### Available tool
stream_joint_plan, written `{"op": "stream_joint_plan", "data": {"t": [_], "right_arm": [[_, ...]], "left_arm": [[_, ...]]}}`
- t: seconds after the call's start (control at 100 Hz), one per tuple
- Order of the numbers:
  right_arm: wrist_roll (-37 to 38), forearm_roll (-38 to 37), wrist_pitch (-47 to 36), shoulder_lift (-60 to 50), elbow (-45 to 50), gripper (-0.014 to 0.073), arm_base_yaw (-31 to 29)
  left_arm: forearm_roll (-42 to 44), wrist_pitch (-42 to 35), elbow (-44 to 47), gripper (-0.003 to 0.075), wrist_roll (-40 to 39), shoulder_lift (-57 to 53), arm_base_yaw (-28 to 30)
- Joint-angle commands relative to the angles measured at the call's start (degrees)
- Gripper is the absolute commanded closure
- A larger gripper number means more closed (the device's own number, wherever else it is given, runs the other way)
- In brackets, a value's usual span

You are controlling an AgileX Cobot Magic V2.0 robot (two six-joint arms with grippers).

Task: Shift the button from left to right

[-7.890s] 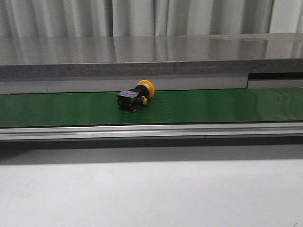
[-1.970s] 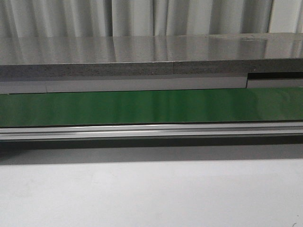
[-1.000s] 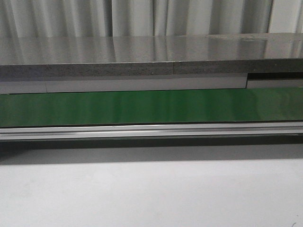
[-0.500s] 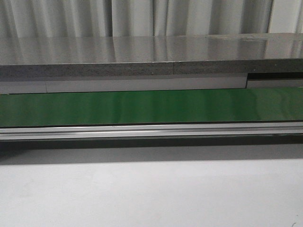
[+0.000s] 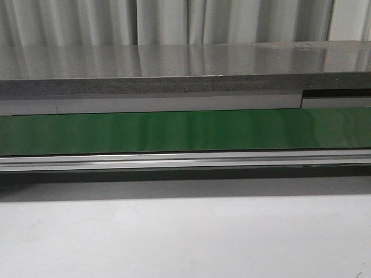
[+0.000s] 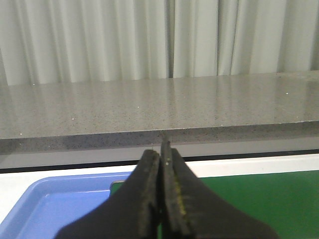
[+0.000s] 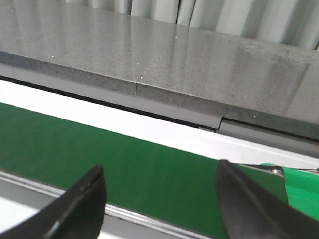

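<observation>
The button is out of view in every frame. The green belt (image 5: 185, 131) runs across the front view with nothing on it. It also shows in the left wrist view (image 6: 259, 199) and the right wrist view (image 7: 99, 154). My left gripper (image 6: 162, 149) is shut with its black fingers pressed together and nothing between them, above the belt's end. My right gripper (image 7: 159, 172) is open and empty, its fingers spread wide over the belt. Neither gripper shows in the front view.
A blue tray (image 6: 60, 204) sits beside the belt's end in the left wrist view. A grey stone ledge (image 5: 174, 69) runs behind the belt. A metal rail (image 5: 185, 160) borders the belt's near side, with a pale table surface (image 5: 185, 237) in front.
The button lay on the belt near the middle 7.9 s ago. It has been gone from the front view for the last two seconds, and nothing has changed there since then, but my right gripper has opened.
</observation>
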Motion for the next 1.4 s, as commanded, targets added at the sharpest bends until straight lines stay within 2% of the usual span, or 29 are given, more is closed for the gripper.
{"op": "stream_joint_plan", "data": {"t": [0.0, 0.12, 0.22, 0.54, 1.39], "right_arm": [[-0.20, 1.06, -3.74, -3.68, 2.05, 0.0116, 0.02], [-0.20, 1.11, -3.63, -7.36, 4.99, 0.0127, 0.02], [-0.20, 1.11, -3.68, -8.32, 5.35, 0.0207, 0.02], [-0.20, 1.11, -3.56, -8.32, 5.35, 0.0664, 0.02], [0.24, 1.05, -4.07, -8.32, 6.59, 0.0660, 0.02]], "left_arm": [[-0.69, -4.44, -1.55, 0.0741, -0.26, 0.53, -0.35], [-0.69, -4.44, -1.55, 0.0741, -0.26, 0.53, -0.35], [-0.69, -4.44, -1.55, 0.0741, -0.26, 0.53, -0.35], [-0.69, -4.44, -1.55, 0.0741, -0.26, 0.53, -0.35], [-0.69, -4.44, -1.55, 0.0741, -0.26, 0.53, -0.35]]}}
